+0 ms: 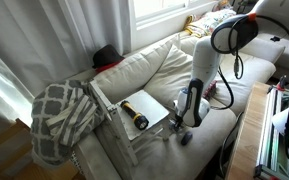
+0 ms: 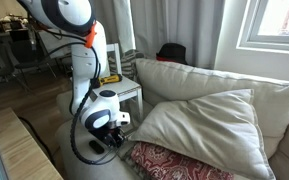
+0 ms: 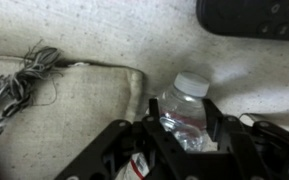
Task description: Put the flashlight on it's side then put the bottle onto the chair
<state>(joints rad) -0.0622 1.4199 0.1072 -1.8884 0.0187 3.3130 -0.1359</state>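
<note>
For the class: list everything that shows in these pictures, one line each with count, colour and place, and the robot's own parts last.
sofa: one, cream, fills the scene
cushion: one, cream, on the sofa
blanket: one, grey-and-white pattern, beside the chair
chair: one, white seat, on the sofa
flashlight: one, black and yellow, lying on the chair seat
bottle: one, clear, pale cap, on the sofa
black object: one, beyond the bottle
red cloth: one, patterned, below the cushion
curtains: white, behind the sofa
arm: one, white
gripper: one, black, either side of the bottle; grip unclear
</note>
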